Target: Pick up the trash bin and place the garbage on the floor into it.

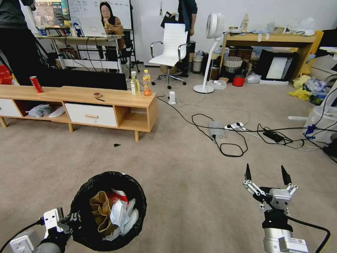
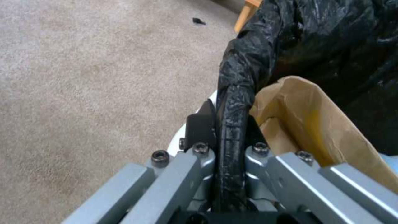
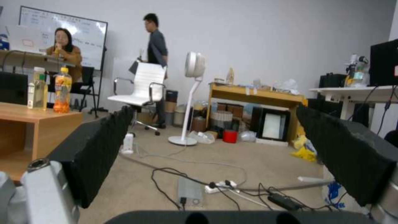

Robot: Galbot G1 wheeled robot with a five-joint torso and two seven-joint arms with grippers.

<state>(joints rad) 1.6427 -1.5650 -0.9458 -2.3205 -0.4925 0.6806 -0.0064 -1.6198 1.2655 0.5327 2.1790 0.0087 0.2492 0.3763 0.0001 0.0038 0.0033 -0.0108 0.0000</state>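
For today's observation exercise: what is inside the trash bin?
Inside the trash bin: a crumpled brown paper bag, white tissues and a red packet. Anything beneath them is hidden.

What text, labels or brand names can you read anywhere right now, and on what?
None can be read.
Whiteboard: handwriting, too small to read.
Red can on the low cabinet: print blurred.
Two drink bottles: labels blurred.
Red packet in the trash bin: print unreadable.
Right tool, open and empty: no markings visible.

black bin liner, brown paper bag
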